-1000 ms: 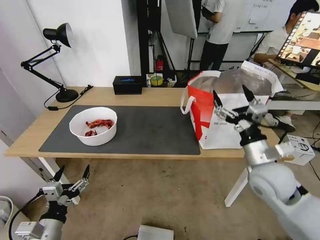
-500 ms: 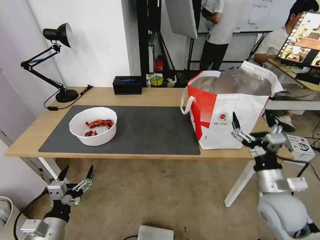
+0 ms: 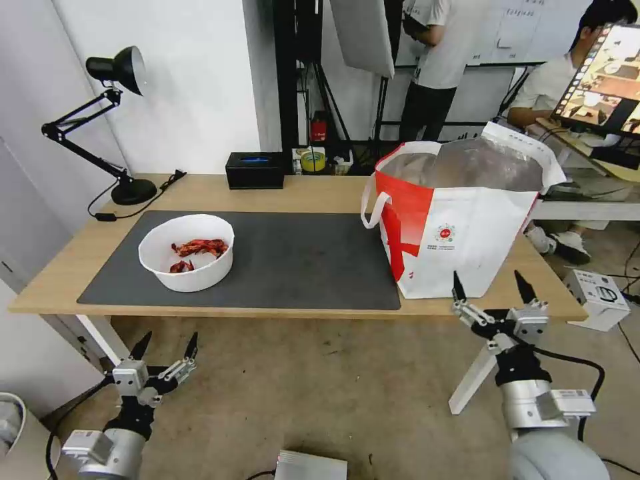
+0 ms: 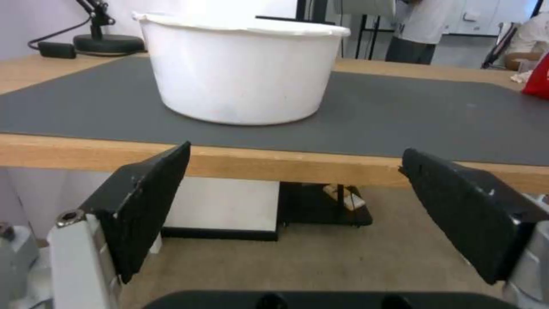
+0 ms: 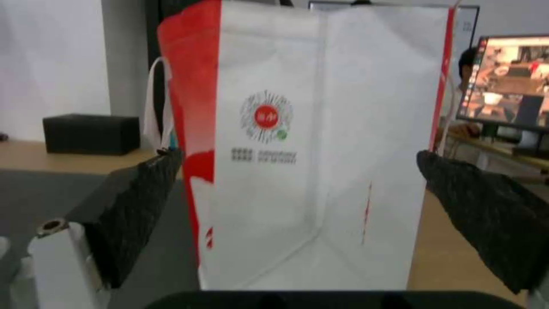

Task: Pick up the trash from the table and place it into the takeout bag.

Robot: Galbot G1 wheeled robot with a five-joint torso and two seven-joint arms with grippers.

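White bowl (image 3: 187,252) with red shells sits on the grey mat (image 3: 287,260), left half of the table (image 3: 313,190). Takeout bag (image 3: 460,220) upright at right end. Left gripper (image 3: 165,347) below table edge before bowl, fingers spread, empty. Right gripper (image 3: 492,288) before bag, fingers spread, empty.

The left gripper (image 3: 166,343) is in the lower left of the head view, low in front of the table (image 3: 313,193) edge, with its two black fingers (image 4: 150,201) pointing up and spread wide apart, holding nothing. The right gripper (image 3: 491,286) is in the lower right of the frame, above table height on an upright wrist. Its fingers (image 5: 137,206) are spread wide too and empty.
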